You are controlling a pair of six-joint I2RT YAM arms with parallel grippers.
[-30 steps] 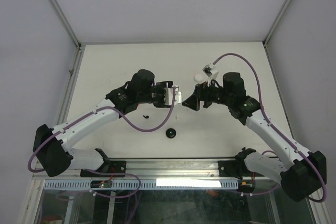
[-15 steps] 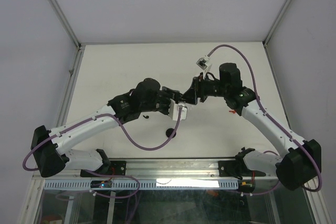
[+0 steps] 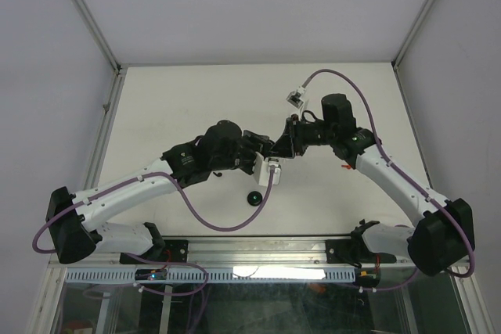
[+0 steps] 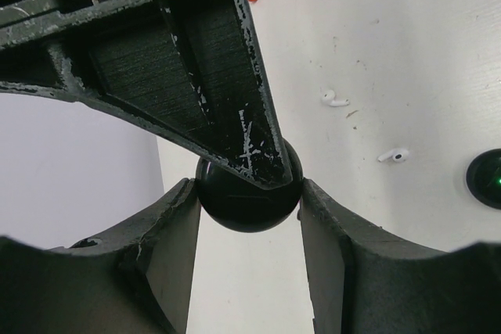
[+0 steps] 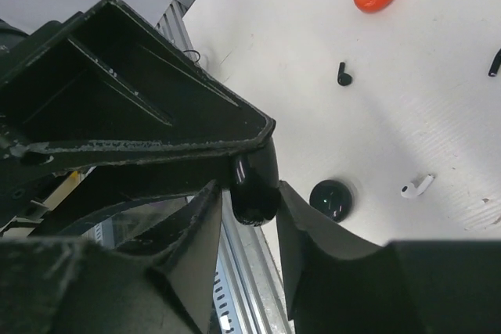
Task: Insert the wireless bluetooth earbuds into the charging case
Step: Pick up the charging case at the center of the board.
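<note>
Both arms meet over the middle of the table (image 3: 196, 91). The left fingers (image 4: 168, 240) squeeze a black round case (image 4: 249, 202), and the right fingers (image 5: 313, 244) pinch the same case from the other side. Two white earbuds (image 4: 335, 99) lie flat on the table, at the right of the left wrist view, well apart from all the fingers.
</note>
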